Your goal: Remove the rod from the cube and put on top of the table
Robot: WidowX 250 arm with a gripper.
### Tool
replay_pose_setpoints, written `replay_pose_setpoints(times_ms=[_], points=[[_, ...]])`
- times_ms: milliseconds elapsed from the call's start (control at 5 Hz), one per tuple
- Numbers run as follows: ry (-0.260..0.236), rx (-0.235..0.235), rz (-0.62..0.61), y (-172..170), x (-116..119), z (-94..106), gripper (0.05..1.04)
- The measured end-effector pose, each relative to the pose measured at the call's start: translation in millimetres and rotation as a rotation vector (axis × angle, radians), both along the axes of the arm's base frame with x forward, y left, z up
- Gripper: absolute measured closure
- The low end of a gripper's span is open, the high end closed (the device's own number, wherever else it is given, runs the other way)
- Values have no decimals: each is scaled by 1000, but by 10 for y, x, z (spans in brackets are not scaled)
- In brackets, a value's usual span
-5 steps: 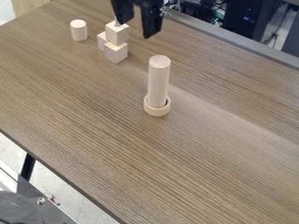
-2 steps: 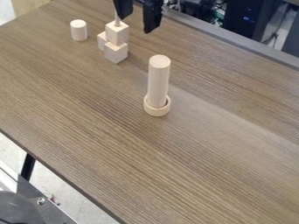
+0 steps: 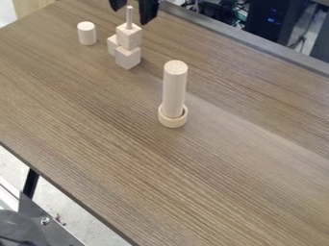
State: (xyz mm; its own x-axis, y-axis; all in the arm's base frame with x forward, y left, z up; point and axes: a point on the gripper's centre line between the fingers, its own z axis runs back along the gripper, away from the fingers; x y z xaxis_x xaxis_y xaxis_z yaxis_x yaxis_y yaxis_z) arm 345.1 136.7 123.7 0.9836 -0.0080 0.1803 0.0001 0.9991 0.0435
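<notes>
My claw (image 3: 131, 16) hangs wide, up by the cube (image 3: 129, 37). Rod (image 3: 130, 17) stands upright in the cube's top; table (image 3: 83, 120) lies below the cube.

Short cylinder (image 3: 87, 34), tall cylinder (image 3: 173, 91) in ring (image 3: 172, 122)

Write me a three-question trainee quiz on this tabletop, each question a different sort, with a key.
1. Multiple choice: What does the tall, thick cylinder stand in?
A) a bowl
B) a ring
C) a cube

2. True or false: The thin rod stands upright in the uppermost cube.

3. Fill in one word, "open" or "shut": The end effector is ____.

Key: 1. B; 2. true; 3. open
</notes>
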Motion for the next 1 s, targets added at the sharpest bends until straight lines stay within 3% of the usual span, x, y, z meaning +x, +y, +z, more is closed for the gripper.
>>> replay_pose_setpoints(times_ms=[400, 1000], points=[[-9, -1, 24, 119, 47, 6, 84], [20, -9, 29, 223, 252, -195, 84]])
